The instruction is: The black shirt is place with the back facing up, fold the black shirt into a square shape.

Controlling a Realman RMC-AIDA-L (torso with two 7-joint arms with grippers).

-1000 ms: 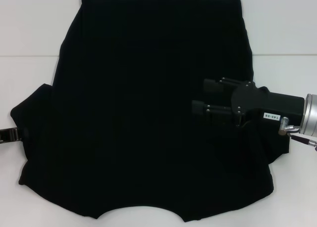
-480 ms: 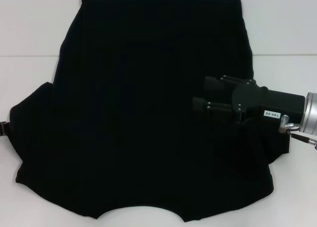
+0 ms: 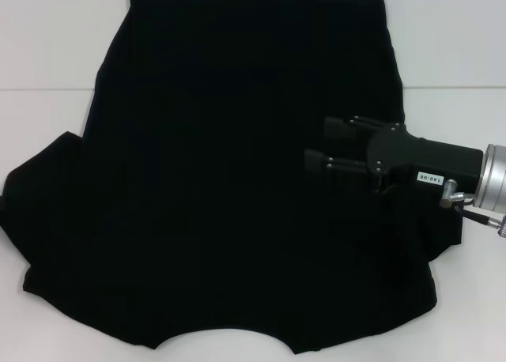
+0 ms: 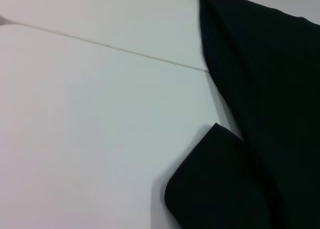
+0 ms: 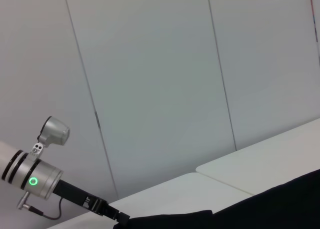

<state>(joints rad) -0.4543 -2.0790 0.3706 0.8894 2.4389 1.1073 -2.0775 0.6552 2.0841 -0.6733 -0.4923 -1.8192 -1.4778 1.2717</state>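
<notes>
The soft, plain black shirt (image 3: 237,188) is spread flat on the smooth white counter (image 3: 47,54), with the right gripper (image 3: 318,145), fingers parted, over its right side.

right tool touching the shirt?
Cannot tell. In the head view the right tool overlaps the shirt, black on black, so no contact or gap shows. The right wrist view faces the wall and shows the left arm and shirt edge.

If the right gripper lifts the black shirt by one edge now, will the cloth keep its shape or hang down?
The black shirt will probably hang limp: it lies flat with soft wavy edges. It likely drags instead of sliding whole, since it covers much of the table. The right gripper is over it.
</notes>
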